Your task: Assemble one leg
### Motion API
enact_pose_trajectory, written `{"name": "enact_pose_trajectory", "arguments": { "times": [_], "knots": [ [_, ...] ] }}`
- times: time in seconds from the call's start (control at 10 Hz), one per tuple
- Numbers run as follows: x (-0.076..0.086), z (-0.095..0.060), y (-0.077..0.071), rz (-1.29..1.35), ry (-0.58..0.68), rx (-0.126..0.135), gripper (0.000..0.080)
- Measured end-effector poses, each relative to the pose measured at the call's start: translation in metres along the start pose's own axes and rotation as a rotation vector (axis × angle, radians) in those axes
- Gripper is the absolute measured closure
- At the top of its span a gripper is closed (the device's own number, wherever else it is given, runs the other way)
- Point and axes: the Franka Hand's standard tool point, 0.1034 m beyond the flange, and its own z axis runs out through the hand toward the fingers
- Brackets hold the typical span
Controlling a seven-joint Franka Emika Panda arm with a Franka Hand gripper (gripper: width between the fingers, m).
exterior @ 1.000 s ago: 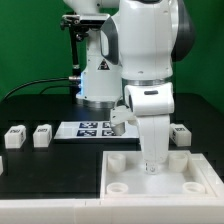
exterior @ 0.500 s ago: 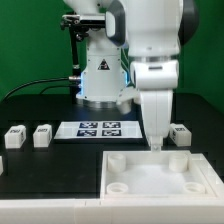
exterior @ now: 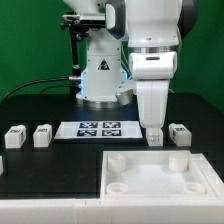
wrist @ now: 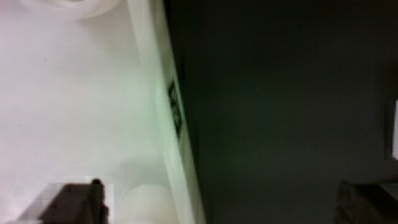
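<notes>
The socketed white board [exterior: 160, 172] lies nearest. Above its far edge hangs the gripper [exterior: 155, 129], fingers [wrist: 71, 203] spread wide, clasping nothing. The leg [exterior: 155, 139] sits on the table behind it. A second leg [exterior: 180, 133] lies just toward the exterior view's right.

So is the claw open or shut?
Open. In the wrist view the claw's two fingers sit far apart, with nothing gripped between them.
</notes>
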Motion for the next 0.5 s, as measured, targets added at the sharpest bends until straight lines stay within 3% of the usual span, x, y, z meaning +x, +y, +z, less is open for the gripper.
{"name": "enact_pose_trajectory", "arguments": {
  "times": [0.2, 0.5],
  "knots": [
    [-0.013, 0.004, -0.008, 0.266, 0.003, 0.008, 0.0151],
    [0.007, 0.007, -0.028, 0.799, 0.012, 0.025, 0.0151]
  ]
}}
